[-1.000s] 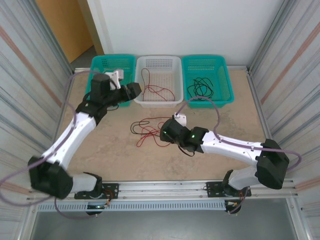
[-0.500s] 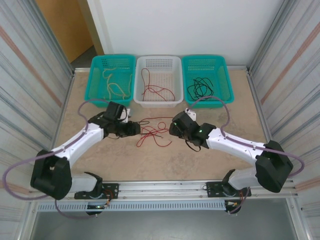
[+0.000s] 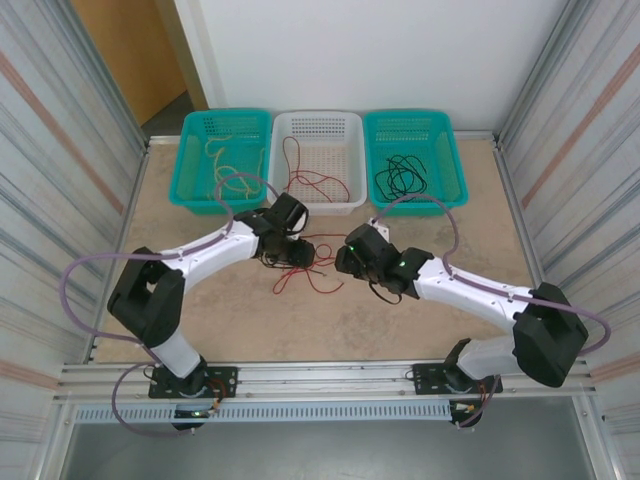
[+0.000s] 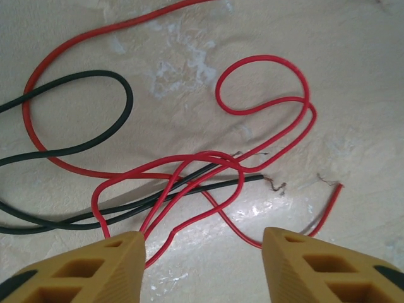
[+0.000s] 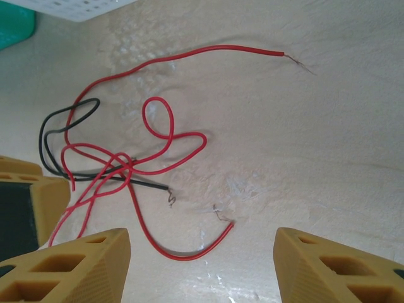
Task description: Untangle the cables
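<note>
1. The right claw (image 5: 202, 249) hovers low over the table (image 3: 225, 315), jaws wide and empty; it has barely shifted.
2. The left claw (image 4: 199, 246) has swung in from the far left basket (image 3: 186, 165) to the knot's other side, jaws apart, holding nothing.
3. Between the claws, the tangle of red and black wires (image 4: 208, 158) lies on the table, still knotted as before.
4. Beyond, that basket holds cream wires (image 3: 228, 165). Likely both claws now bracket the knot for the next pull.
</note>
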